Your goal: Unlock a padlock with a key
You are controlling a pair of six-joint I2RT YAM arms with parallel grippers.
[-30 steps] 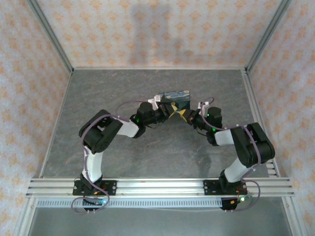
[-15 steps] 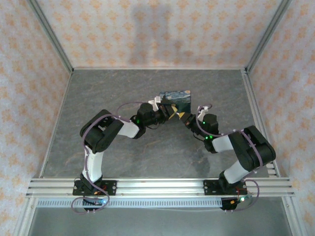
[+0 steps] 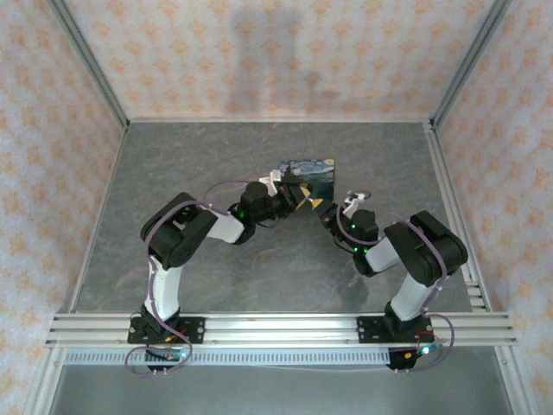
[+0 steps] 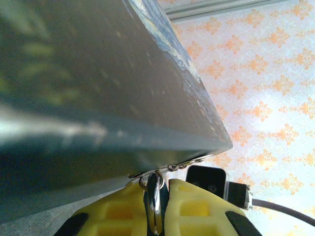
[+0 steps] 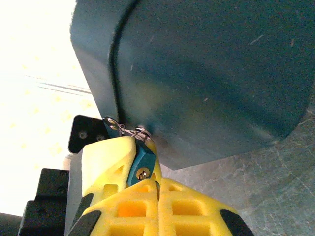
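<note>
Centre frame, the left gripper (image 4: 159, 186) pinches a small teal padlock (image 4: 153, 199) at the box's (image 3: 308, 175) edge. The right gripper's (image 5: 157, 185) jaws are pressed together.

dark blue box (image 3: 309, 172) with swirling blue-and-yellow print; yellow fingers (image 5: 197, 206); silvery key (image 4: 153, 204); grey marbled table (image 3: 216, 147); pale walls (image 3: 259, 60) with orange floral motifs.

Crowding the upper left: dark-blue box (image 4: 98, 88), tilted, painted face seen edge-on along its upper right side. Pinched between the yellow fingers (image 4: 197, 209) of the left gripper (image 4: 157, 192) at the bottom: a thin metal loop (part of what, cannot tell here), meeting the block's lower edge beside fine wire links (image 4: 189, 162). Behind, orange-patterned wall (image 4: 266, 98).
</note>
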